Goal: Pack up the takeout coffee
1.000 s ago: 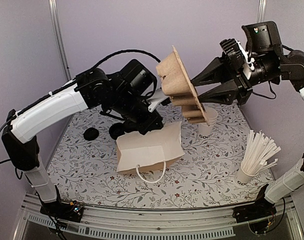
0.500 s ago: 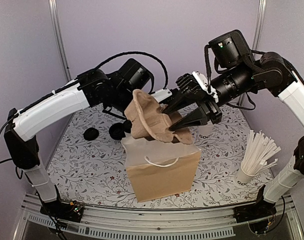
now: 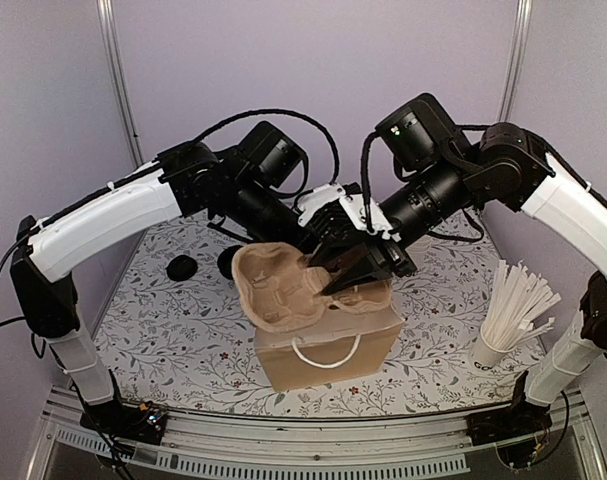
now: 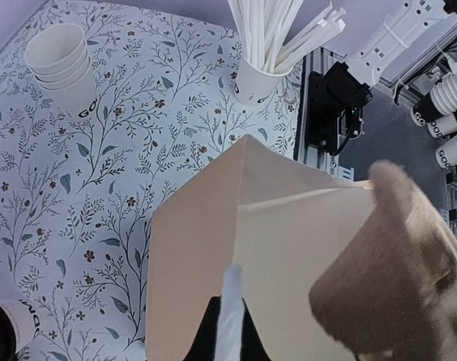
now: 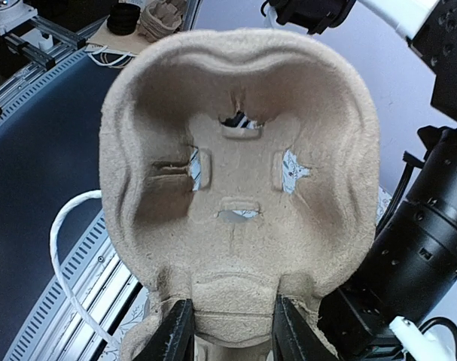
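Over the paper bag (image 3: 373,350), now stood upright, the pulp carrier (image 3: 283,290) is still steeply tilted, its middle ridge pinched in the right gripper (image 5: 232,331). The left gripper (image 4: 228,335) is clamped on the bag's edge. The takeout coffee (image 4: 21,323) waits at the bag's ten o'clock, unpacked.

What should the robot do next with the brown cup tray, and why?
Probably lower the cup tray into the paper bag: the right claw holds it tilted over the open mouth, while the left claw grips the bag.
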Available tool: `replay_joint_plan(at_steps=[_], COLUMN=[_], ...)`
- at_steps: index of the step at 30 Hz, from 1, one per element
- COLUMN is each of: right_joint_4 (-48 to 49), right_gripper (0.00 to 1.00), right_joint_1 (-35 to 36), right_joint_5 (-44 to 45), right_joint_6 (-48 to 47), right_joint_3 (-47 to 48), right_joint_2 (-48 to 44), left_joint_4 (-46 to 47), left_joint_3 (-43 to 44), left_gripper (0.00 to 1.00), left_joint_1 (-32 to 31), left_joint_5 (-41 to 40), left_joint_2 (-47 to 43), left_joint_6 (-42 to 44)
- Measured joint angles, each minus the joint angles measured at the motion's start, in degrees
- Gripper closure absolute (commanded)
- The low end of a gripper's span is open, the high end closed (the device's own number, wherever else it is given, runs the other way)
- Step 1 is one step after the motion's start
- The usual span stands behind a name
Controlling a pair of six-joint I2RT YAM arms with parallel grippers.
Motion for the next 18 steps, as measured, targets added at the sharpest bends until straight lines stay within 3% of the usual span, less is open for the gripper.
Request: replay_joint_plan(at_steps=[18], right_joint_4=[-0.7], right_gripper=[0.66], right_joint_1=[0.3], right_joint_5=[4.6], right_joint_6=[1.2], right_joint_3=[-3.8], right_joint_2=[1.9], left_joint_4=[0.6], left_joint_3=[-1.3], left_gripper=[1.00], left_joint_1=[0.3], left_joint_5=[2.3], left_joint_2=[0.6], left_joint_6=[0.0])
